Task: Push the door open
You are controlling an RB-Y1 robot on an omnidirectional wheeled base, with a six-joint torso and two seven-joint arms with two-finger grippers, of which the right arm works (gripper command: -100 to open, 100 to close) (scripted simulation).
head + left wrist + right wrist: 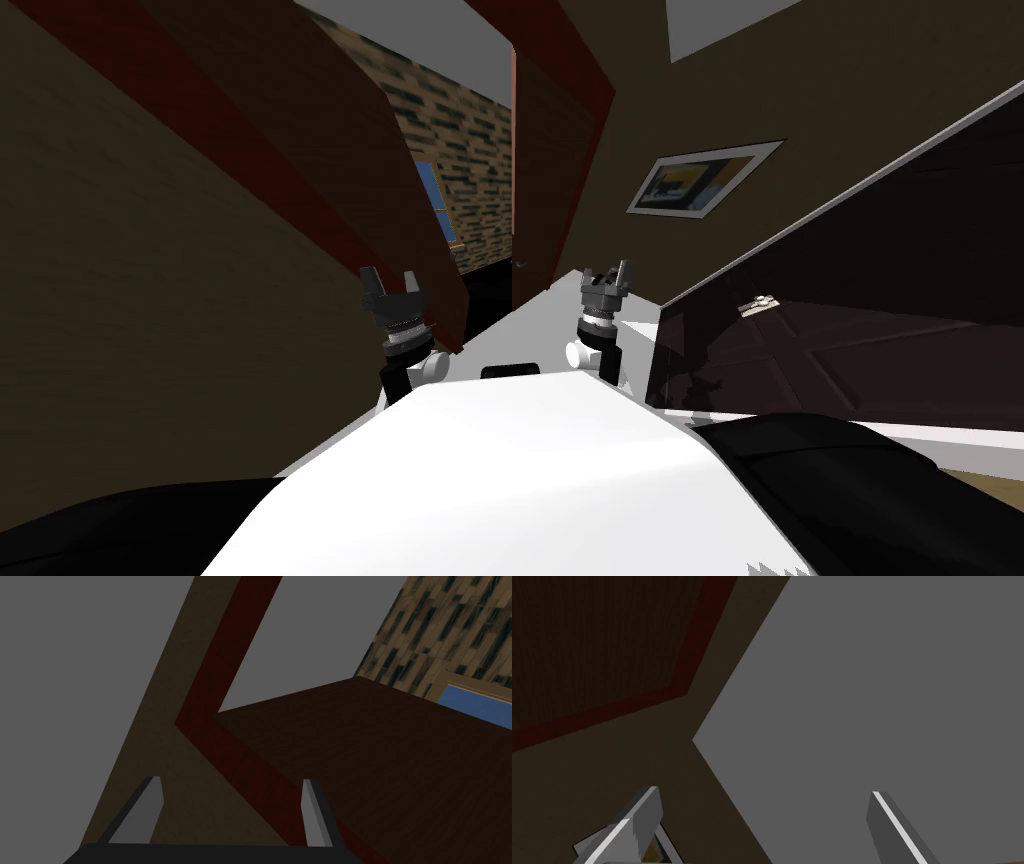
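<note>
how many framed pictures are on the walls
1. The framed picture hangs on the wall on the robot's right, beyond the right gripper. More could hang out of view.

door (pixel 340 170) ajar ahead-left, far wall (pixel 470 140) behind it, picture (pixel 700 180) off to the right.

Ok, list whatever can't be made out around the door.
Beyond the door: in the head view, the door hides all but a strip of brick wall and part of a window.
The framed picture: head view, too small to read.
Contact: whether the left gripper touches the door, neither head nor left wrist view settles.
</note>
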